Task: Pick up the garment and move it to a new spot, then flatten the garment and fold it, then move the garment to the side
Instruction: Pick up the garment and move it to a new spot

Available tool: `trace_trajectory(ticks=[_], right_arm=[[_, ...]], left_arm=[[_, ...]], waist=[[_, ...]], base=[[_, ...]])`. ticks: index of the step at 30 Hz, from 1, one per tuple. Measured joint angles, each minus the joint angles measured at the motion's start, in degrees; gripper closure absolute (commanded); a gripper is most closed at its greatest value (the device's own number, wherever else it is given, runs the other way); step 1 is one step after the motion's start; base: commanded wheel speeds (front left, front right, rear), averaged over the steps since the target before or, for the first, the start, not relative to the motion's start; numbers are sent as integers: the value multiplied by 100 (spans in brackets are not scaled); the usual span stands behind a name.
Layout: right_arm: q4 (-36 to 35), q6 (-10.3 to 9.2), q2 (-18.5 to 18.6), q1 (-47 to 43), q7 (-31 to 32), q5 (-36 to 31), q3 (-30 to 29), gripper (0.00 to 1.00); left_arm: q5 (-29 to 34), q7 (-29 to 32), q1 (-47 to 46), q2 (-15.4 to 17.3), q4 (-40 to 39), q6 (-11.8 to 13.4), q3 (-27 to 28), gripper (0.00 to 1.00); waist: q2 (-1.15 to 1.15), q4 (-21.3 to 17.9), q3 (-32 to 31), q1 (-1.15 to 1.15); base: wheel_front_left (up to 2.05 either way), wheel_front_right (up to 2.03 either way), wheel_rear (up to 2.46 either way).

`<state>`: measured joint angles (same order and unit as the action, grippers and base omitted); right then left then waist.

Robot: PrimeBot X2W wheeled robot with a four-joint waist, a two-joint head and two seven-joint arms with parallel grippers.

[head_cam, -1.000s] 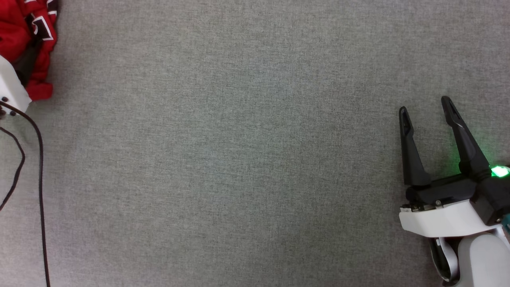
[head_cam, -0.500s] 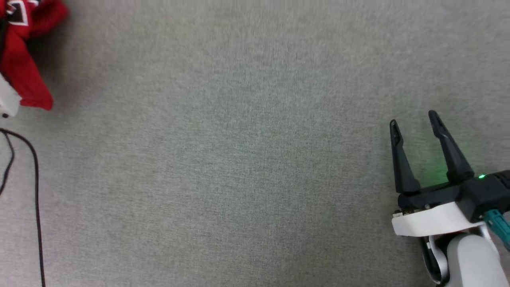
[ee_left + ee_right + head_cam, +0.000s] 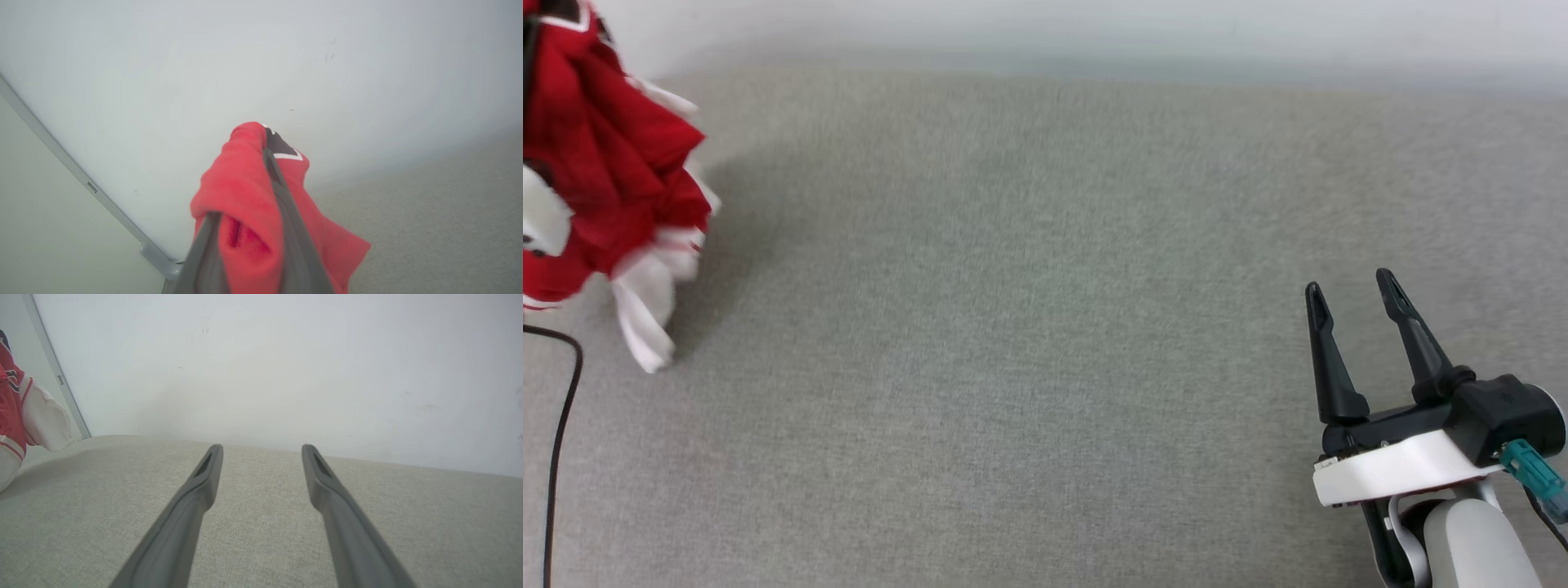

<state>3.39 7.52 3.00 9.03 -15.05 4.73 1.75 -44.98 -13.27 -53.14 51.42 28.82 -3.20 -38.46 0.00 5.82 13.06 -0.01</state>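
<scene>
The garment (image 3: 605,180), red with white sleeves, hangs bunched at the far left of the head view, lifted off the grey surface; a white sleeve dangles at its lower end. In the left wrist view my left gripper (image 3: 257,155) is shut on a fold of the garment (image 3: 241,192), whose red cloth wraps over one finger, with a bit of black-and-white print at the tip. My right gripper (image 3: 1350,283) hovers at the lower right, open and holding nothing. The right wrist view shows the right gripper (image 3: 262,449) with its fingers spread, and the garment (image 3: 12,412) at the left edge.
A grey fabric surface (image 3: 1045,343) spreads across the head view and ends at a white wall (image 3: 1094,33) at the back. A black cable (image 3: 560,425) hangs along the left edge. A metal strip (image 3: 81,179) runs along the wall at the left.
My left gripper has shut on the garment and raised it, so it now hangs off the surface. The head camera has tilted up, bringing the back wall into view.
</scene>
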Motion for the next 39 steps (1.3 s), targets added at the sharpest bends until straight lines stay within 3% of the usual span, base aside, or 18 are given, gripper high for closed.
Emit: trace_trajectory(ticks=[6,11,17,26,36,37,38,39], right_arm=[[-2,0,-4,-11,-3,152,-36,0],[-10,0,-3,-14,-4,289,-148,0],[-52,0,-4,-9,-4,383,-253,0],[-113,-1,-4,8,-4,413,-402,0],[-127,-1,-5,12,-4,272,-468,0],[-119,-1,-5,11,-4,265,-464,0],[-108,-1,-4,11,-4,263,-467,0],[-101,-1,-5,11,-4,245,-471,0]], left_arm=[[254,283,26,49,-1016,294,-189,100],[521,579,-69,-122,-1826,553,-377,100],[918,906,-412,-433,-2342,537,-735,100],[1112,860,27,-1814,-2365,360,-1780,100],[1065,442,1189,-3596,-1117,38,-3014,100],[1060,413,1255,-3718,-960,11,-3081,59],[1080,372,1305,-3817,-828,-16,-3142,0],[1080,338,1345,-3902,-700,-42,-3171,0]], waist=[[0,-219,-348,-1],[0,-514,-453,-1],[0,-955,-452,0],[0,-1461,-279,0],[0,-1355,-256,0],[0,-1327,-272,1],[1,-1298,-289,1],[0,-1267,-308,1]], base=[[0,0,0],[0,0,0],[0,0,0],[0,0,0],[0,0,0],[0,0,0],[0,0,0],[0,0,0]])
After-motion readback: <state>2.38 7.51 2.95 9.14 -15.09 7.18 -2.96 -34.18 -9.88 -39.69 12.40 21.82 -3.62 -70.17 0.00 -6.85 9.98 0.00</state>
